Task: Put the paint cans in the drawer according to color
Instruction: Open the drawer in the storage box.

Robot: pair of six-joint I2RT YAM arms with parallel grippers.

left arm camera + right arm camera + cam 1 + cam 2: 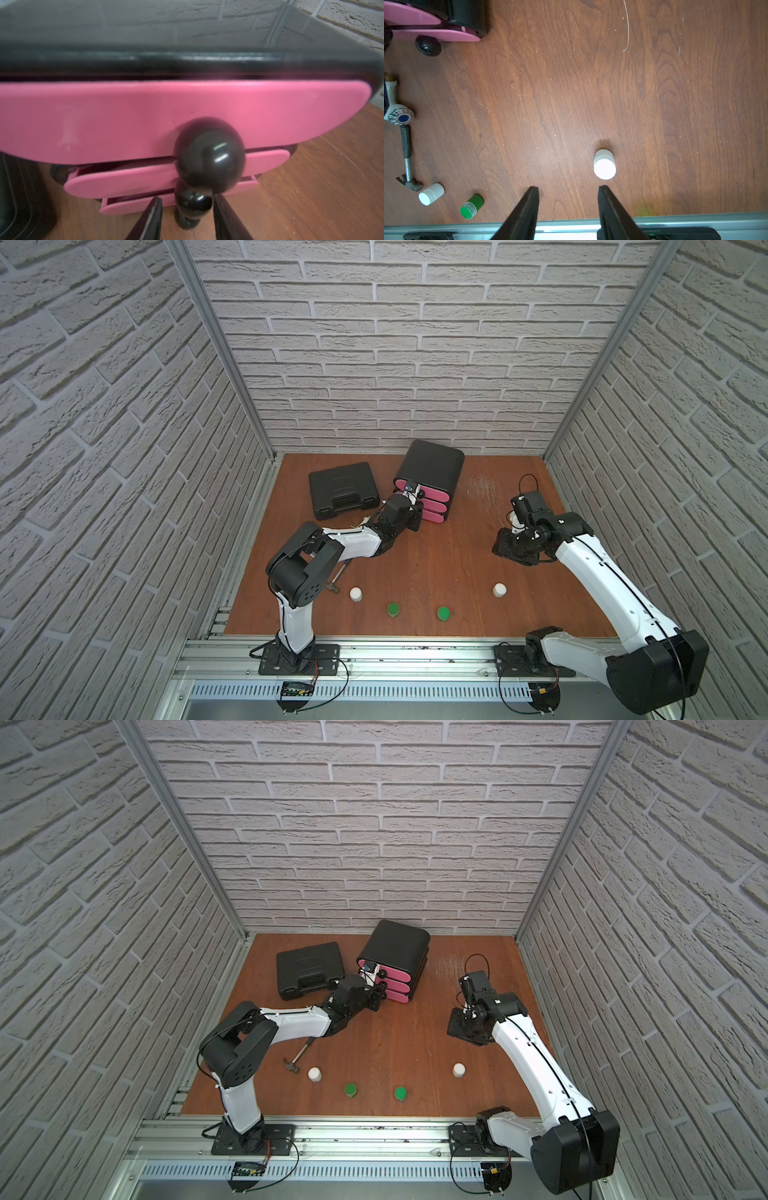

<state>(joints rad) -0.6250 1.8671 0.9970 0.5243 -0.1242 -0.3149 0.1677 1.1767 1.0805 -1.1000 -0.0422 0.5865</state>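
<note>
Left wrist view: observed the drawer unit [187, 62], black-cased, three pink fronts stacked; middle drawer [124, 182] and bottom drawer [133, 205] each pulled slightly out beneath the top drawer [145, 116]. Found the left gripper [188, 207] spread, one finger either side of a lower black knob [193, 204] under the large top knob [209, 155]; saw a gap on one side, near-contact on the other. Could not assign the flanked knob to a drawer, nor confirm a pinch. Right wrist view: found the right gripper [569, 187] spread above bare wooden tabletop [675, 104], holding nothing. Logged a white-lidded paint can [604, 166] near one fingertip, not touching; farther off, a second white-lidded paint can [430, 194] just beside the head of the hammer [408, 158], and a green-lidded paint can [471, 206] near that one. Noted a white valve fitting [392, 91] with a blue-capped handwheel just beside the hammer's grip end. Both top views: counted four cans standing upright in a loose row along the tabletop edge nearest the arm bases, all outside the drawer unit; order from the left white, green, second green-lidded paint can [444, 613], white. Placed the left gripper at the pink fronts and the right gripper over the tabletop's right side, near the white can at the row's right end. Noted a shut black tool case [343, 495] just left of the drawer unit, hammer partly under the left arm [353, 543].
</note>
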